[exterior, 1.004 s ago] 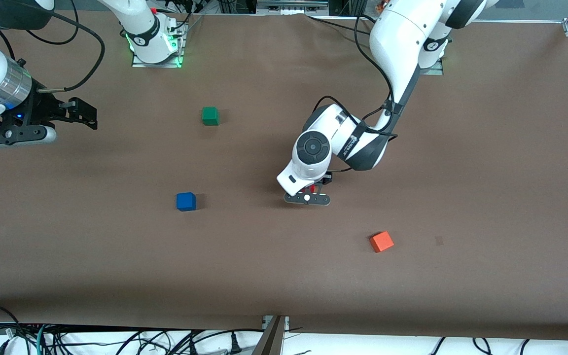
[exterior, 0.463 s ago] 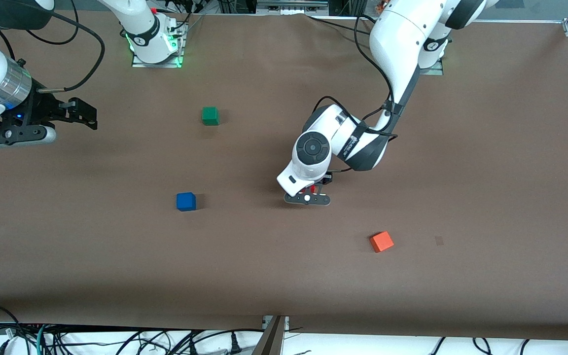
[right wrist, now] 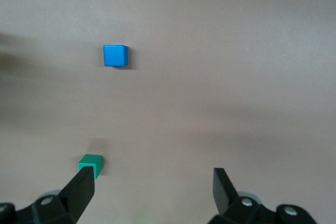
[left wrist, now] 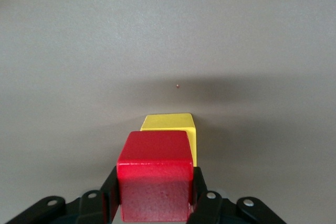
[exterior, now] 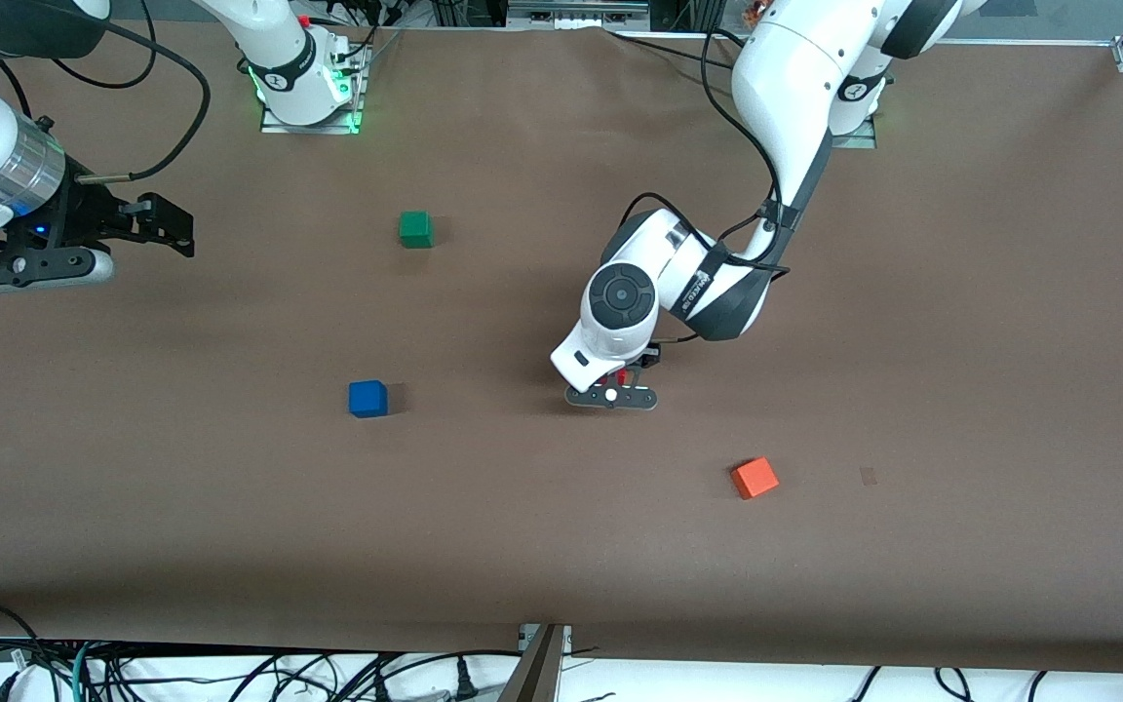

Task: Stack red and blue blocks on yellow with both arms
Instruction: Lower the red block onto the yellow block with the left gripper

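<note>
My left gripper (exterior: 610, 388) is shut on the deep red cube (left wrist: 154, 161), one finger (left wrist: 110, 190) on each side. A sliver of the red cube shows under the wrist in the front view (exterior: 623, 374). The yellow cube (left wrist: 170, 124) sits on the table just under and past the red cube; I cannot tell if they touch. It is hidden by the arm in the front view. The blue cube (exterior: 367, 399) lies alone toward the right arm's end and shows in the right wrist view (right wrist: 115, 55). My right gripper (exterior: 172, 230) hangs open and empty in the air at the right arm's end (right wrist: 152, 192).
A green cube (exterior: 415, 229) lies farther from the front camera than the blue cube, and shows by a right finger (right wrist: 91, 163). An orange cube (exterior: 755, 478) lies nearer the front camera, toward the left arm's end. The brown table (exterior: 961, 341) is otherwise bare.
My left hand with the red cube has shifted only slightly. The right arm and the loose cubes have not moved.
</note>
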